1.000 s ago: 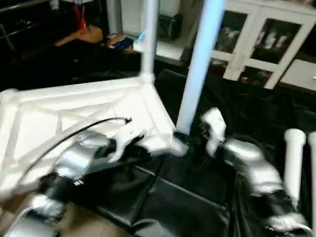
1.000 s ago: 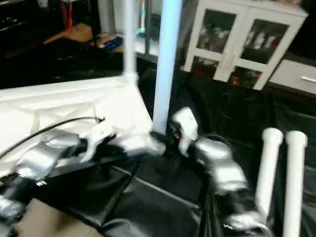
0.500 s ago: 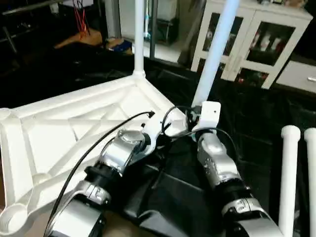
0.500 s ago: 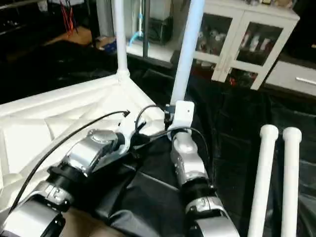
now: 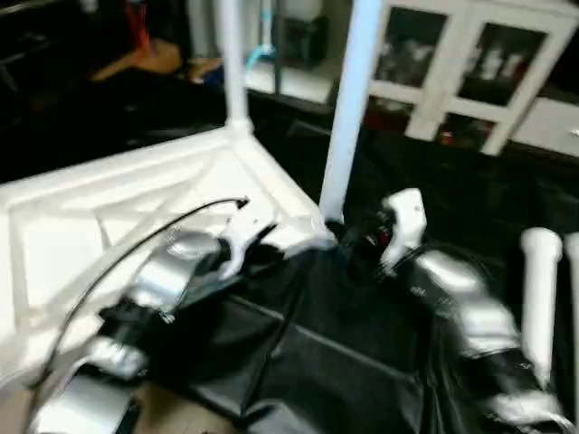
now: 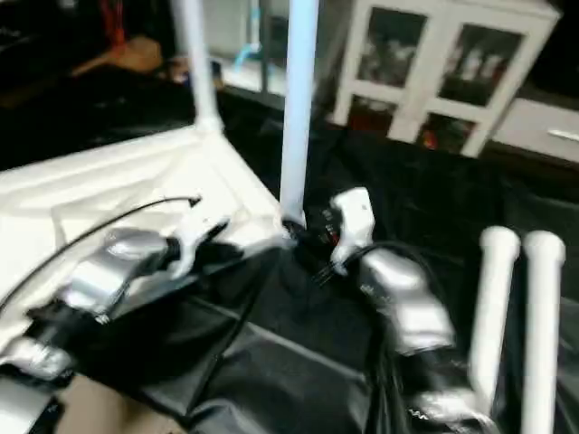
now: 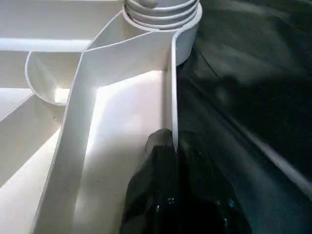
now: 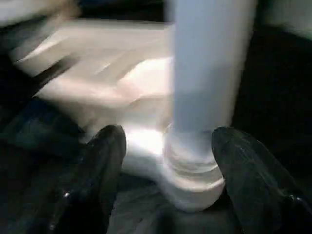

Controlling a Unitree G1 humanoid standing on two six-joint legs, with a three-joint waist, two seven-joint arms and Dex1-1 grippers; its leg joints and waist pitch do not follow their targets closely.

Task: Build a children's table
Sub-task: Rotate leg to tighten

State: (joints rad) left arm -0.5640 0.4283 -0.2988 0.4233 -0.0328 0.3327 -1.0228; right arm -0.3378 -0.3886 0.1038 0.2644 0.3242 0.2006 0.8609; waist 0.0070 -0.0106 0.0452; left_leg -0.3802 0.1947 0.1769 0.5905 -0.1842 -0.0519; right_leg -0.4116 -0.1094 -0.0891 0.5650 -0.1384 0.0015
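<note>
The children's table's white tabletop (image 5: 109, 199) lies upside down, its ribbed underside facing up. One leg (image 5: 228, 63) stands upright in the far corner socket. Another leg (image 5: 348, 117) stands in the near right corner socket (image 7: 161, 12). My left gripper (image 7: 170, 141) is shut on the tabletop's thin rim wall just short of that socket. At the base of the near leg (image 8: 209, 63) sits my right gripper (image 8: 168, 141), open. Its two black fingers (image 8: 105, 161) stand apart on either side of the leg's flared end.
Two loose white legs (image 5: 541, 298) lie side by side on the black sheet (image 5: 344, 362) at the right. A white glass-door cabinet (image 5: 470, 72) stands behind. A black cable runs along my left forearm (image 5: 163, 280).
The head camera has swung, shifting the whole picture. Both grippers stay at the tabletop's near right corner. The right gripper's fingers have spread away from the leg's base.
</note>
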